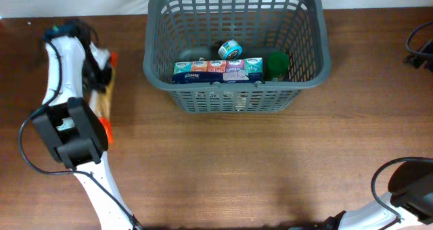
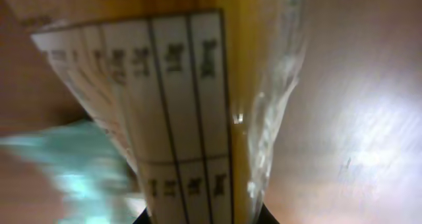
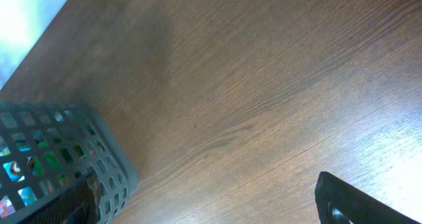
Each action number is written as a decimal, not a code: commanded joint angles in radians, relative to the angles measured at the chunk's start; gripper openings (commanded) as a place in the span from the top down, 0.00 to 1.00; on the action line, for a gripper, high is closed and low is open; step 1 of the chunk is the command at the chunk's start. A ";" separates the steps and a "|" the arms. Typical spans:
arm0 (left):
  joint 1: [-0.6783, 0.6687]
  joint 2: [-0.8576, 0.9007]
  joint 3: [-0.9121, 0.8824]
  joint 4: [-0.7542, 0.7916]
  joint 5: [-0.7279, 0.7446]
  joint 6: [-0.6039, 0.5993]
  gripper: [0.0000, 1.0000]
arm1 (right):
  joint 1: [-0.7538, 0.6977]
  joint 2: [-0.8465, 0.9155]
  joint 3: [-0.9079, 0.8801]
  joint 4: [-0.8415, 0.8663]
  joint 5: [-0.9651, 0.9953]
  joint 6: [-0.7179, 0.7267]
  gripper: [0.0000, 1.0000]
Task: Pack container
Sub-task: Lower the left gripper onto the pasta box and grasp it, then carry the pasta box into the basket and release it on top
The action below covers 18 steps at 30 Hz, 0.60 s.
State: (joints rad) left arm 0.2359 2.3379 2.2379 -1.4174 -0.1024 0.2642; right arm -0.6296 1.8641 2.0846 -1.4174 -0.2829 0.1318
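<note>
Two arms; left nearer. Left gripper [image 1: 101,73] over yellow-orange packet [image 1: 103,108], left side of table [image 1: 237,162], packet's long axis near-far; grip closed on packet. Container [image 1: 318,51] far centre, partly filled, lies right of left gripper. Right gripper [image 3: 369,209] near-right, one finger [image 3: 349,201] visible, spread wide.

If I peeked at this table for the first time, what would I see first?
The big grey basket at the back middle of the table grabs you first, with a colourful tissue pack, a little round thing and something green inside. Next comes the white and black left arm on the left side, bent over a yellow-orange packet.
</note>
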 commanded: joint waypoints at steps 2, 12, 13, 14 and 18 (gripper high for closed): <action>-0.019 -0.077 0.361 0.004 -0.044 -0.072 0.98 | 0.001 -0.006 -0.003 -0.008 -0.009 0.008 0.03; -0.297 -0.087 0.872 0.107 -0.034 0.420 0.98 | 0.001 -0.006 -0.003 -0.008 -0.008 0.004 0.03; -0.338 -0.087 0.877 0.106 -0.035 0.491 0.98 | 0.001 -0.006 -0.003 -0.008 -0.008 0.004 0.03; -0.380 -0.087 0.877 0.105 -0.038 0.555 0.98 | 0.001 -0.006 -0.003 -0.008 -0.008 0.004 0.03; -0.526 -0.077 0.848 0.100 -0.044 0.673 0.99 | 0.001 -0.006 -0.003 -0.008 -0.009 0.004 0.03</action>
State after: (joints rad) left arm -0.2115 2.2887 3.0886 -1.3300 -0.1459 0.7250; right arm -0.6296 1.8641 2.0846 -1.4246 -0.2829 0.1326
